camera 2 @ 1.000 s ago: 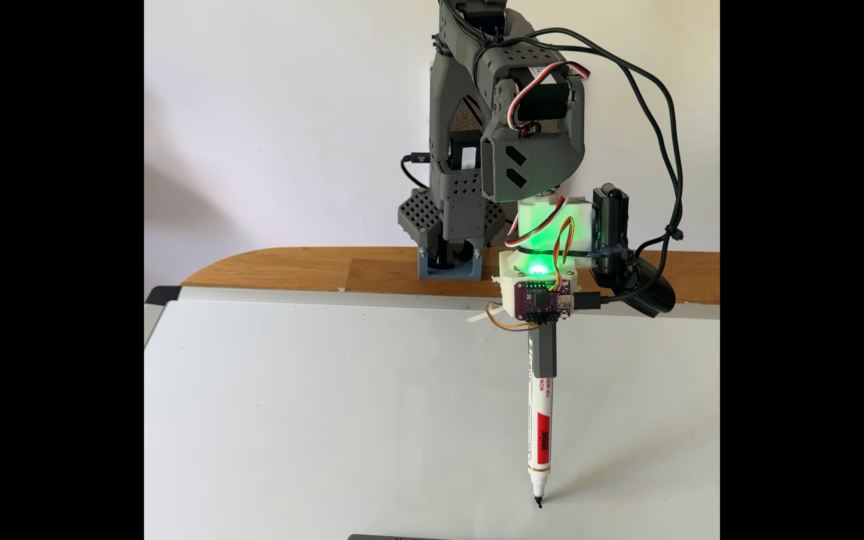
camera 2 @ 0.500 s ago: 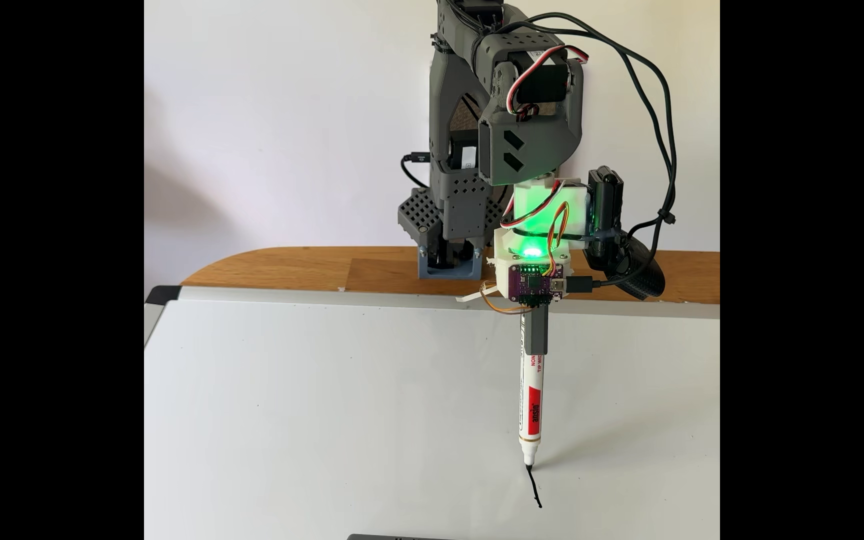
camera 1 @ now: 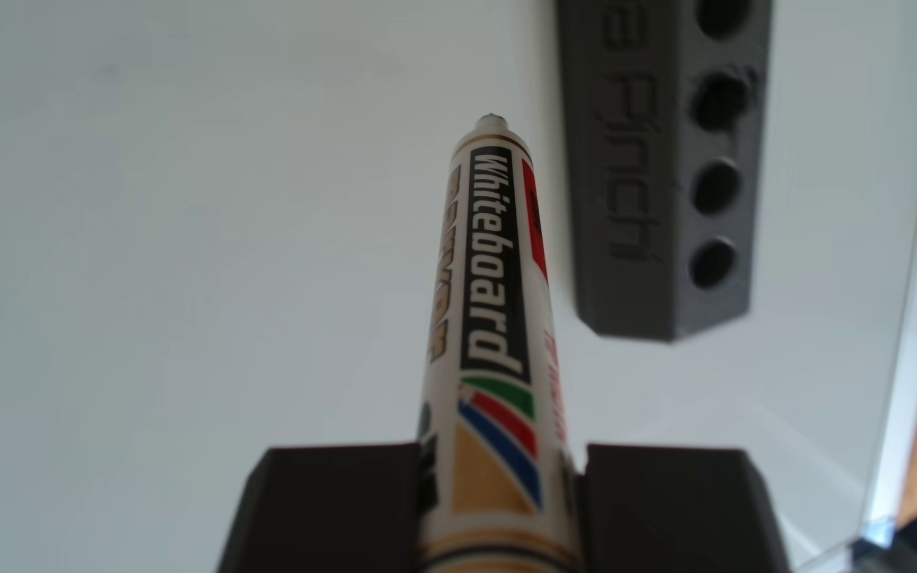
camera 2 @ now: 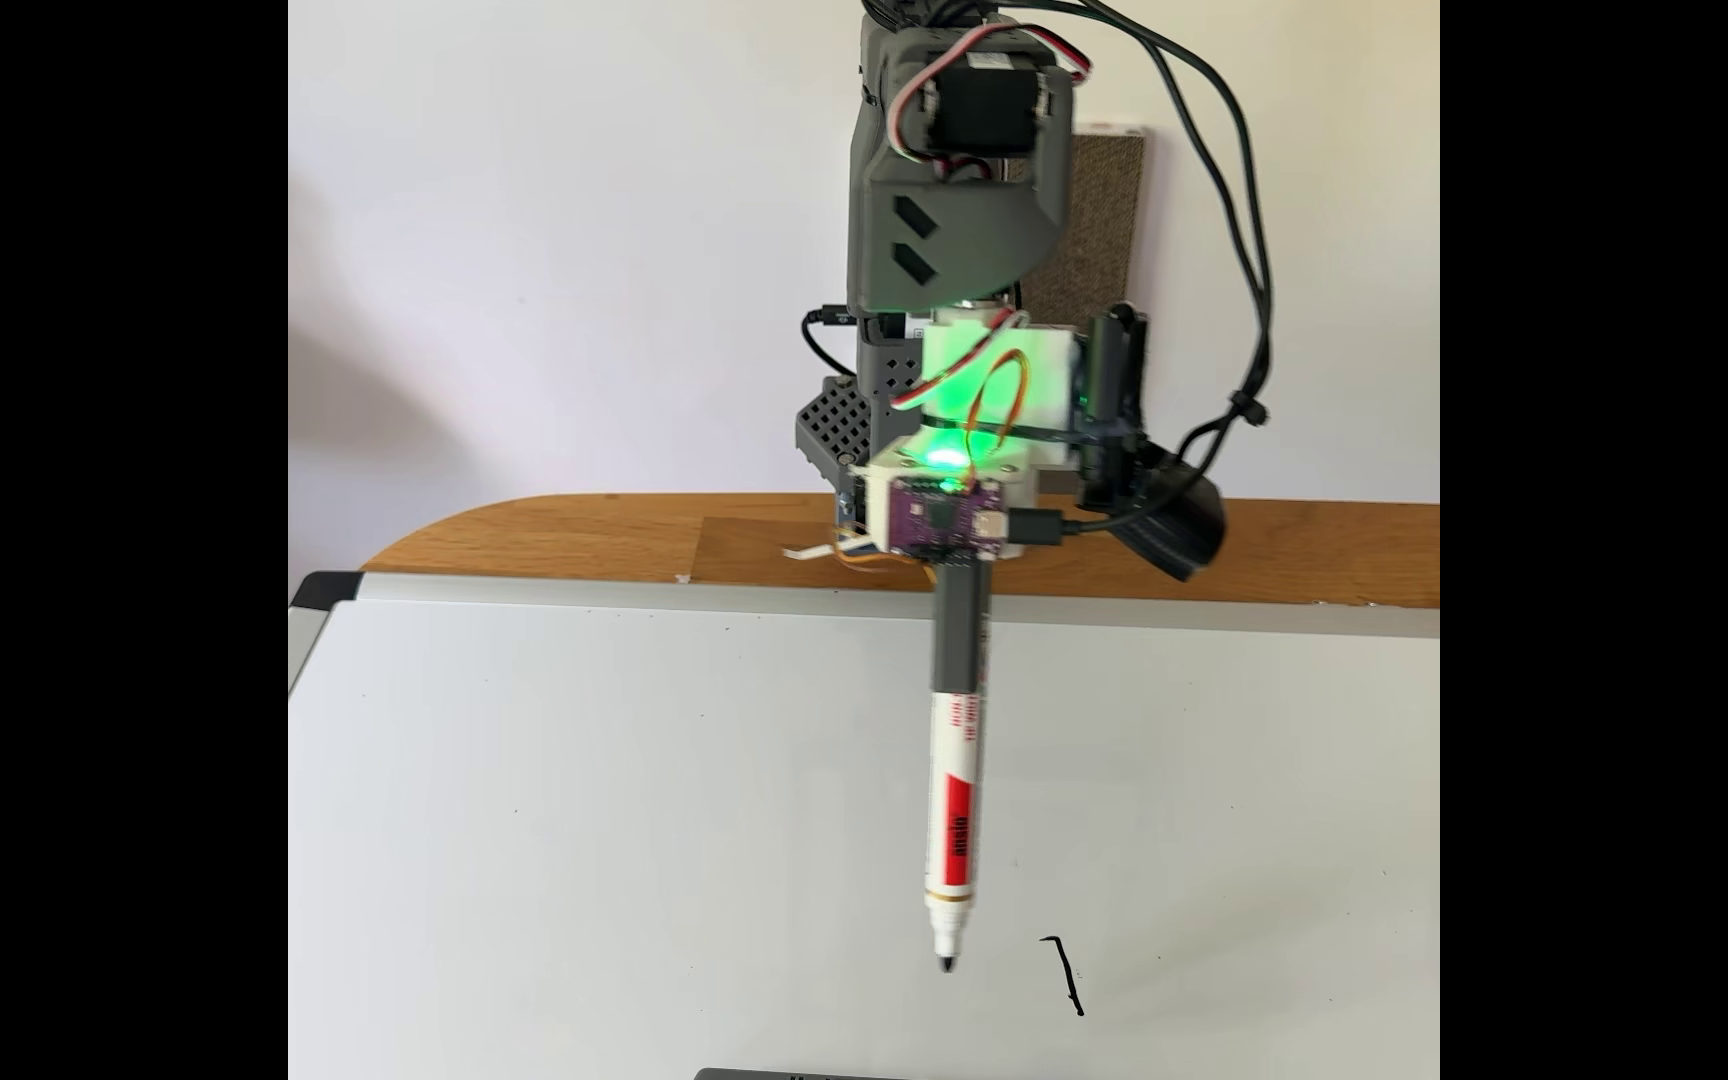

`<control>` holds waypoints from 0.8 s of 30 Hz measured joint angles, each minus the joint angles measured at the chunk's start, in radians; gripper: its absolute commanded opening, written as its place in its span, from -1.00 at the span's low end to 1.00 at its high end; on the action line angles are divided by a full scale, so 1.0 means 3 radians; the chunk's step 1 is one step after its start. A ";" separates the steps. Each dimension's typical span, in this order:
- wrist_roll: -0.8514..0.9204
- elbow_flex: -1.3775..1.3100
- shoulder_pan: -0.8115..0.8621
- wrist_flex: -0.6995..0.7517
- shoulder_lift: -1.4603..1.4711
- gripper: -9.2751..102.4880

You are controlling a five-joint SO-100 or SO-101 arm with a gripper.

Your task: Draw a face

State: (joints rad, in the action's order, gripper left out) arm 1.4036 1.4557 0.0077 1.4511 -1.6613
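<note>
A: The face (camera 2: 1066, 974), how much of it shows on the whiteboard (camera 2: 631, 831)?

B: One short black stroke, nearly upright with a small hook at its top, low on the board and right of centre in the fixed view.

A: And the arm (camera 2: 943, 228)?

B: It rises from the wooden table (camera 2: 579, 540) behind the board, folds over at the top and hangs straight down, with a white block glowing green and a purple circuit board (camera 2: 943, 519) at its wrist.

A: The gripper (camera 1: 500, 496)?

B: In the other view two dark jaws press against the marker (camera 2: 951, 820) from either side, clamped onto its barrel.

A: Where does the marker point?

B: Downward, leaning slightly. Its black tip sits left of the stroke, apart from it; whether it touches the board I cannot tell.

A: Anything nearby?

B: A grey holder (camera 1: 666, 182) with a row of round holes lies on the board beside the marker.
</note>
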 measured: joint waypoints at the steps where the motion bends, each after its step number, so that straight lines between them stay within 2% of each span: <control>1: 0.0020 0.0000 0.0020 0.0000 0.0000 -0.85; 10: 0.0056 -0.0005 0.0230 0.0000 0.0066 -0.85; 24: 0.0056 0.0000 0.0240 -0.0066 0.0286 -0.85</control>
State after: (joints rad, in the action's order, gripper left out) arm 1.4205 1.4557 0.0798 1.4312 -1.5754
